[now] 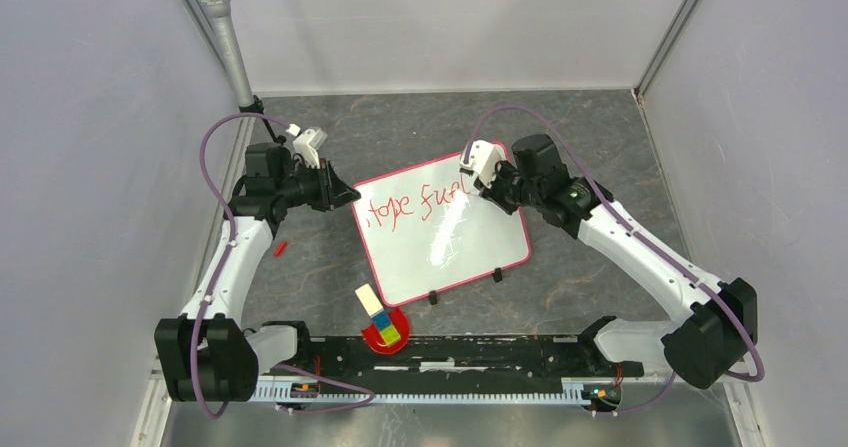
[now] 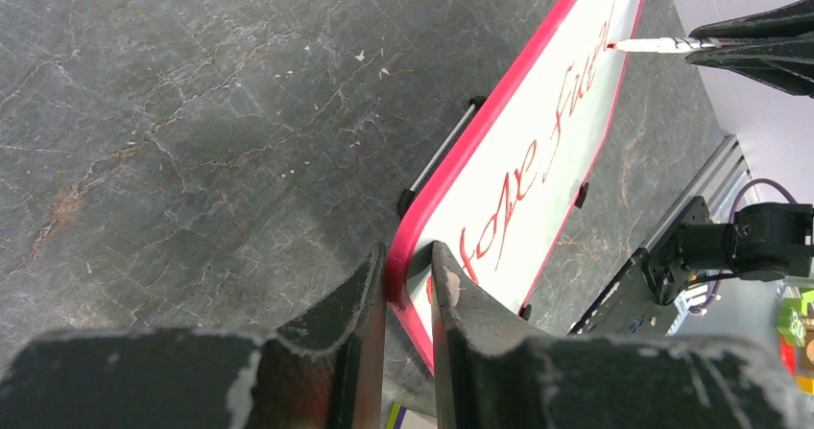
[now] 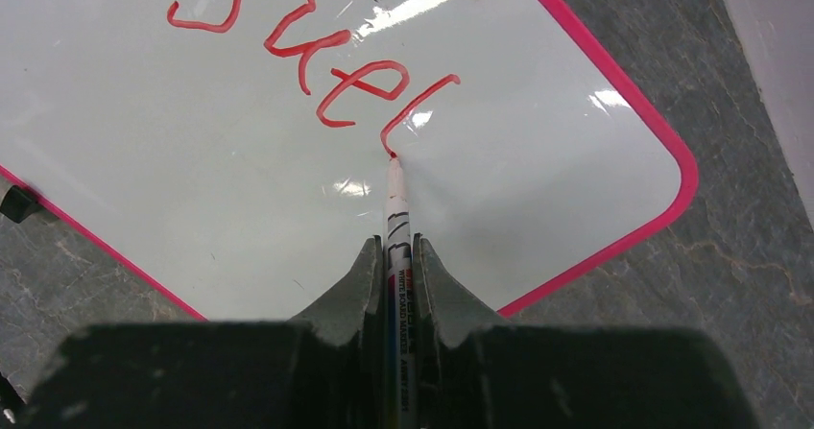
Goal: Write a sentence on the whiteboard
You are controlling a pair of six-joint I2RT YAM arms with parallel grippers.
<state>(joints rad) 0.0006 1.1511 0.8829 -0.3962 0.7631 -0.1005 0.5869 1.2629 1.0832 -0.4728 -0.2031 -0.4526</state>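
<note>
Clamps a white marker (image 3: 396,213) between the dark fingers (image 3: 355,280) of the right gripper (image 3: 394,247), jaws shut on the barrel, low in the centre of the right wrist view. Points the marker up the frame and sets its red tip on the whiteboard (image 3: 144,179) just above the fingertips, right at the foot of the last stroke of the red handwriting (image 3: 317,55). Shows that writing ending in something like "fuel" across the upper middle of the frame, with the board's pink border curving round a corner at right. Pinches the board's pink edge with the left gripper (image 2: 407,256), jaws closed on the rim at lower centre of the left wrist view, board stretching away toward the upper right. Places the board, in the top view, at centre frame, turned at a slant on the grey stone-patterned table (image 1: 600,137), left gripper at its upper left corner, right gripper over its upper right part. Carries two small black clips (image 1: 497,276) along the lower edge. Shows, just below the board's lower left corner, a red holder (image 1: 373,341) with coloured blocks and a white block (image 1: 368,299); left of the board and apart from it, a small red piece (image 1: 281,248); at upper left, a grey microphone (image 1: 222,27).
</note>
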